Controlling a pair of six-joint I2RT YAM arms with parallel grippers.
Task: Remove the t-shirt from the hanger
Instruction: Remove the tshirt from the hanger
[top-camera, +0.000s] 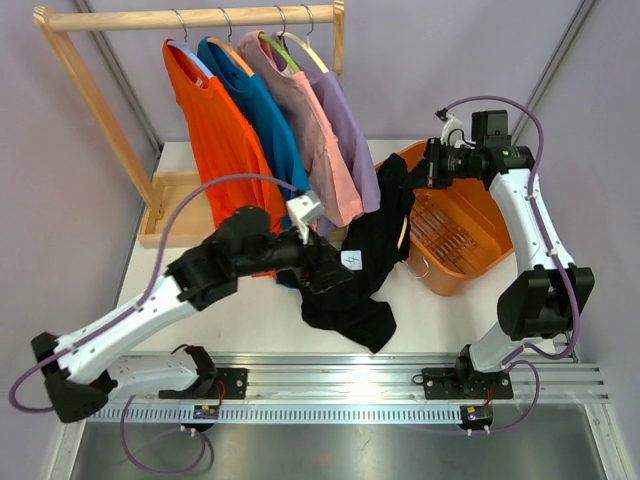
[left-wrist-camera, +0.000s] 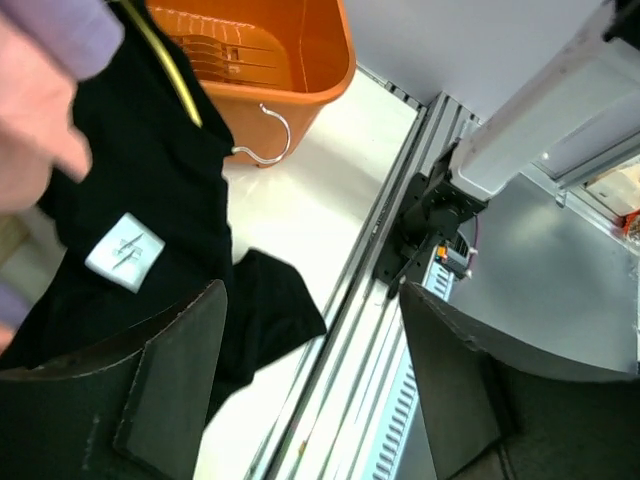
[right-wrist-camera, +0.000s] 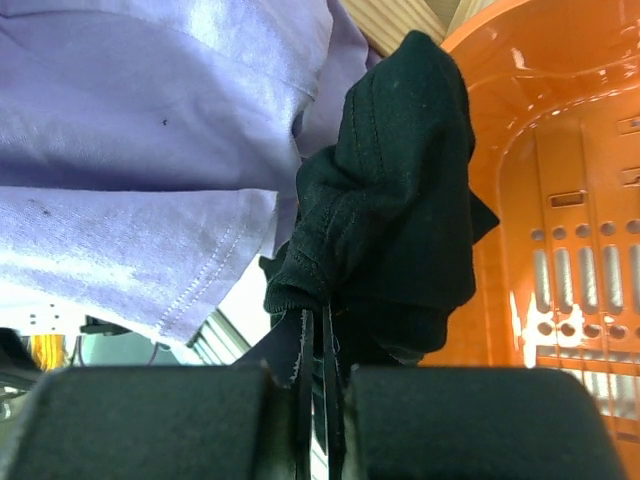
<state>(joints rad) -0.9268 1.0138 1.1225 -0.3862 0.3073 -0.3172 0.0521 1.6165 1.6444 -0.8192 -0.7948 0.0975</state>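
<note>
The black t-shirt (top-camera: 365, 265) hangs from my right gripper (top-camera: 408, 172) and drapes down onto the white table, its white label (top-camera: 351, 260) facing up. In the right wrist view my right gripper (right-wrist-camera: 320, 405) is shut on a bunched fold of the shirt (right-wrist-camera: 400, 200). The yellow hanger (top-camera: 405, 232) is still inside the shirt, and its metal hook (top-camera: 421, 268) sticks out beside the basket. My left gripper (top-camera: 322, 272) is open at the shirt's lower left. In the left wrist view its fingers (left-wrist-camera: 165, 385) stand wide apart, with the shirt (left-wrist-camera: 140, 190), hanger arm (left-wrist-camera: 172, 70) and hook (left-wrist-camera: 268, 140) ahead.
An orange basket (top-camera: 470, 235) stands at the right, just behind the shirt. A wooden rack (top-camera: 190, 17) at the back holds orange (top-camera: 215, 130), blue (top-camera: 262, 120), pink (top-camera: 310, 130) and purple (top-camera: 352, 140) shirts. The aluminium rail (top-camera: 330, 375) runs along the near edge.
</note>
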